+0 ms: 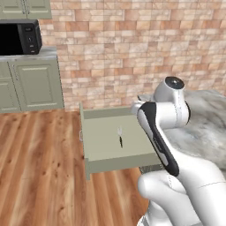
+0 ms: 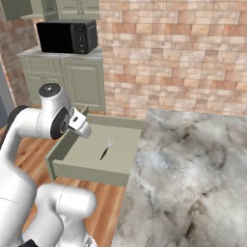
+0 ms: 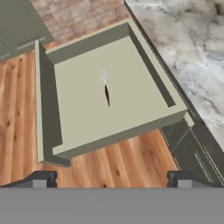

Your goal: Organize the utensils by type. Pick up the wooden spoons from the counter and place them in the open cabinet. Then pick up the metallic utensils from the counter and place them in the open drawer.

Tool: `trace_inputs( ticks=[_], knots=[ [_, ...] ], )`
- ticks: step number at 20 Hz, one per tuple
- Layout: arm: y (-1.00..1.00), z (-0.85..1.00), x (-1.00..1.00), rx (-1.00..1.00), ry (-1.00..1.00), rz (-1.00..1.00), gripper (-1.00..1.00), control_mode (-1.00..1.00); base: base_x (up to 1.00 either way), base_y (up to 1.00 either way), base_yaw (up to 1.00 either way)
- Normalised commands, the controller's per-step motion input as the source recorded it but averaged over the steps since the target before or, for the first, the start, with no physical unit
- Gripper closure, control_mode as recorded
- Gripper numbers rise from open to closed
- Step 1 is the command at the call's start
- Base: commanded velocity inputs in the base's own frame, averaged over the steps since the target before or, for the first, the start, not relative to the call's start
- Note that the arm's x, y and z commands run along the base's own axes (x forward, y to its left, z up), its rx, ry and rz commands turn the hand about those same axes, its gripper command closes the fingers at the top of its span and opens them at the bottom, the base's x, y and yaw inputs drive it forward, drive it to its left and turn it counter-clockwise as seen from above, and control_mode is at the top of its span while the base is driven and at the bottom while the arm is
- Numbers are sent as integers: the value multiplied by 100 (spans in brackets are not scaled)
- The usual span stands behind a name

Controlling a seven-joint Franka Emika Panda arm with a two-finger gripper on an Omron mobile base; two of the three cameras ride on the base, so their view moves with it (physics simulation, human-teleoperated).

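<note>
The drawer [image 3: 48, 105] stands pulled out at the centre of the hand view, beside the marbled desk [image 3: 192, 48] at the upper right. The small metal utensil [image 3: 106, 87] lies flat on the drawer's floor, pale head toward the top of the frame. The gripper [image 3: 113, 179] at the bottom edge has its fingertips [image 3: 41, 180] wide apart, holding nothing.

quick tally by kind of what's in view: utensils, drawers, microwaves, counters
metallic utensil, lying inside the drawer: 1
open drawer: 1
black microwave: 1
marbled counters: 2
total: 5
</note>
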Motion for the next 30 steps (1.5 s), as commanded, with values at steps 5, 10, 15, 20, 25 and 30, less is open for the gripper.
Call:
trace_inputs(
  ticks=[5,10,15,20,25,30],
  knots=[
    [-1,0,-31,0,0,0,-100,-100,0,0,0],
    [-5,0,-34,0,0,0,-100,-100,0,0,0],
    [-2,0,-18,-2,1,0,-100,-100,0,0,0],
    [0,0,0,0,5,0,-100,-100,0,0,0],
    [0,0,0,0,1,0,-100,-100,0,0,0],
    [0,0,0,0,0,0,-100,-100,0,0,0]
  ],
)
